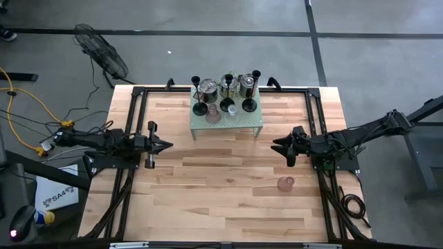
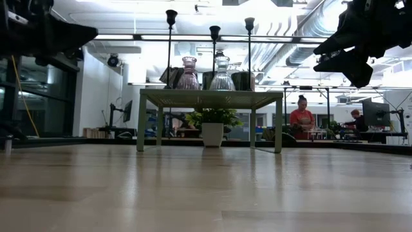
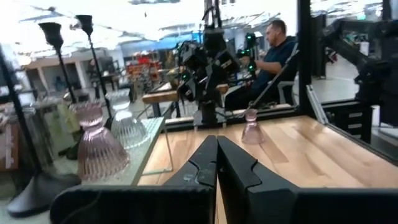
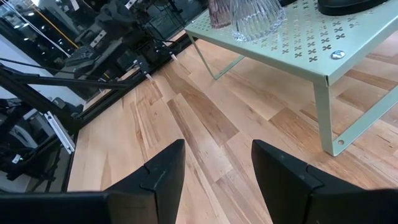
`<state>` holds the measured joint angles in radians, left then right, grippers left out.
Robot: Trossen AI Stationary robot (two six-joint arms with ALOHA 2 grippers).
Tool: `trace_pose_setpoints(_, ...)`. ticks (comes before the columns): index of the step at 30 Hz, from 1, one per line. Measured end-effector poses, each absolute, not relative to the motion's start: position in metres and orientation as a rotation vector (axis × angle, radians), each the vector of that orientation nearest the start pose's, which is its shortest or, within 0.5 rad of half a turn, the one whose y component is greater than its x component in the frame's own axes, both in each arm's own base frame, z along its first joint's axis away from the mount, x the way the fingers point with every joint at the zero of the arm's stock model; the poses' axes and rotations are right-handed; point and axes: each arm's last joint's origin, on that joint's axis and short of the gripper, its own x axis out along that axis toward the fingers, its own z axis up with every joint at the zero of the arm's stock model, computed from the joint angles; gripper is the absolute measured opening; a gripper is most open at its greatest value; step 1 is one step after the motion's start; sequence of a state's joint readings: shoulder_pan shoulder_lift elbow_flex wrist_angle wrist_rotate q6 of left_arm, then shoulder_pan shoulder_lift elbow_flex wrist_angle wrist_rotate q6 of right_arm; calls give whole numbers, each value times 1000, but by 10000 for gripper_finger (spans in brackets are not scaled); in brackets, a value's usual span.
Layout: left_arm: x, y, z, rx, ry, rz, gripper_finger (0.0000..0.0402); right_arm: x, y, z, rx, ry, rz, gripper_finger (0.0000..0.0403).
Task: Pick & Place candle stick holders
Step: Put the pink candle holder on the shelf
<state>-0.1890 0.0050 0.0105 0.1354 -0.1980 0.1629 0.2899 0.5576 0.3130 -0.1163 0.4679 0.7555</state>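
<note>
Several candle stick holders stand on the pale green perforated rack [image 1: 227, 119] at the table's far middle: black slim-stemmed ones [image 1: 199, 108], shiny silver cups [image 1: 229, 86], and a pink glass one [image 3: 96, 146] beside a clear glass one [image 3: 127, 127]. One small pink glass holder [image 1: 286, 183] stands alone on the table, near the right. My left gripper [image 1: 168, 146] hovers shut and empty at mid-left. My right gripper [image 1: 275, 145] hovers open and empty at mid-right, just beyond the lone pink holder, with its fingers [image 4: 158, 177] pointing toward the table's left.
The rack stands on four thin legs [image 4: 326, 118]. Black frame rails [image 1: 131, 124] run along the table's left, right and far edges. Bare wood lies between the two grippers [image 1: 221, 166]. People sit in the room beyond the table [image 2: 301, 119].
</note>
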Motion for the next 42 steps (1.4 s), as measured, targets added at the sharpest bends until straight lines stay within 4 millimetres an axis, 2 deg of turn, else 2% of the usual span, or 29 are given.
trace_pose_setpoints(6,96,-14,171,169,-51,-37,0,134,26,209,613,251,-292,178)
trace_pose_setpoints(11,96,-14,170,173,-44,-52,0,134,26,209,613,251,-292,178)
trace_pose_setpoints(24,103,7,161,96,71,32,0,134,26,209,613,251,-292,178)
trace_pose_setpoints(42,103,8,161,95,76,50,0,134,26,209,613,251,-292,178)
